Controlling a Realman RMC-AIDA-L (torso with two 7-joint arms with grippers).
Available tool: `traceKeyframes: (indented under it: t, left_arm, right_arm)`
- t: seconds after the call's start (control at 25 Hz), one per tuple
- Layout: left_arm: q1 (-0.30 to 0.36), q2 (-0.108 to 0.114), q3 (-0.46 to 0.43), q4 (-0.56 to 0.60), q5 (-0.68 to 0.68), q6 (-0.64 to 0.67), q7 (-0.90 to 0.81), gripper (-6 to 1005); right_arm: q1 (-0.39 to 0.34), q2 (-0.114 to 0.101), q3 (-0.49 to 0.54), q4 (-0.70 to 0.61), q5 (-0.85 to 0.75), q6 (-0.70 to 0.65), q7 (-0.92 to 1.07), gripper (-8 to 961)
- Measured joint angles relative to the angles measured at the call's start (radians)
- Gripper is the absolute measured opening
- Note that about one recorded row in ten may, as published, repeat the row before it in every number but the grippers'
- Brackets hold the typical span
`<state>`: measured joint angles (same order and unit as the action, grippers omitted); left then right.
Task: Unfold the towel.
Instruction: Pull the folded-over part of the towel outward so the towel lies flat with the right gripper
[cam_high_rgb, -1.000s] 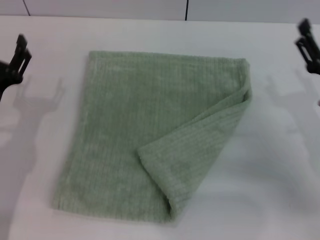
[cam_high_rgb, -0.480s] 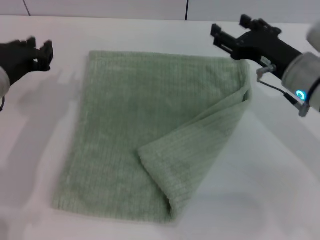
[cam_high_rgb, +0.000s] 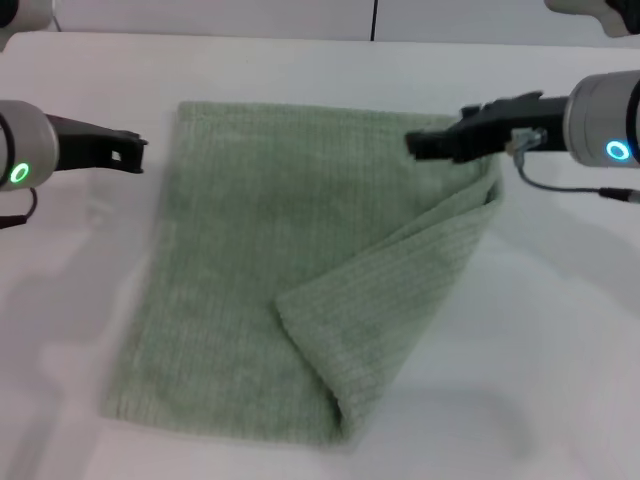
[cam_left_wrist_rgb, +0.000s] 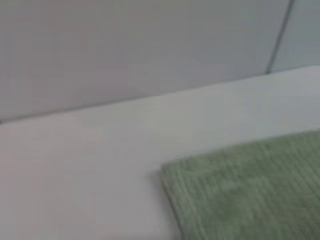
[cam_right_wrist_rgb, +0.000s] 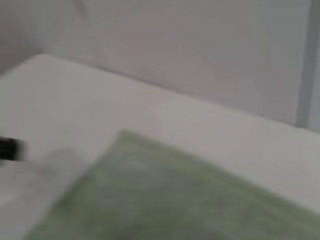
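Note:
The pale sage-green towel (cam_high_rgb: 240, 250) lies flat on the white table (cam_high_rgb: 560, 340). Its near right part is folded diagonally over the middle as a ribbed flap (cam_high_rgb: 390, 300), with the fold running up to the far right corner (cam_high_rgb: 492, 190). My left gripper (cam_high_rgb: 135, 150) is beside the towel's far left corner, just off the cloth. My right gripper (cam_high_rgb: 415, 145) hovers over the towel's far right part, pointing left. The towel's corner also shows in the left wrist view (cam_left_wrist_rgb: 250, 195) and its far edge in the right wrist view (cam_right_wrist_rgb: 165, 200).
A pale wall (cam_high_rgb: 200, 15) with a dark vertical seam (cam_high_rgb: 373, 20) stands behind the table's far edge. Bare white table surrounds the towel on all sides.
Both arms have swung inward from the table's sides. The left gripper has come to the towel's far left corner and the right gripper over its far right part. The towel has not moved.

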<state>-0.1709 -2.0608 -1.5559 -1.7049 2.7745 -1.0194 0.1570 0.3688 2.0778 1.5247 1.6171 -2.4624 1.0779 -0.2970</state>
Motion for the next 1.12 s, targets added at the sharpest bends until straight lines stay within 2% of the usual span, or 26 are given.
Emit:
traceKeyframes:
  t: [0.04,0.12,0.28,0.32,0.56,0.88,1.12]
  left_arm:
    - [-0.031,0.002,-0.026,0.017,-0.042,-0.050,0.007,72]
    - [-0.049,0.000,-0.047,0.038,-0.060,-0.081,0.030,-2]
    - [-0.049,0.000,-0.047,0.038,-0.060,-0.081,0.030,-2]
    - [-0.077,-0.001,-0.036,0.083,-0.090,-0.101,0.051,-2]
    - [-0.130,-0.003,-0.031,0.200,-0.109,-0.091,0.075,-2]
    - [-0.183,-0.006,-0.028,0.303,-0.111,-0.088,0.089,-2]
    - [-0.197,-0.007,-0.027,0.326,-0.112,-0.081,0.090,-2]
  right_arm:
    - [0.017,-0.005,0.008,0.001,0.048,0.041,-0.011,769]
    - [0.046,-0.011,0.010,-0.002,0.106,0.105,-0.017,768]
    - [0.063,-0.002,-0.023,-0.017,0.100,0.160,-0.045,768]
    - [0.067,-0.001,-0.042,-0.030,0.098,0.159,-0.050,768]
    - [0.086,0.002,-0.117,-0.113,0.101,0.123,-0.078,769]
    - [0.118,0.002,-0.153,-0.170,0.102,0.112,-0.082,769]
    - [0.154,0.003,-0.197,-0.218,0.109,0.090,-0.084,768]
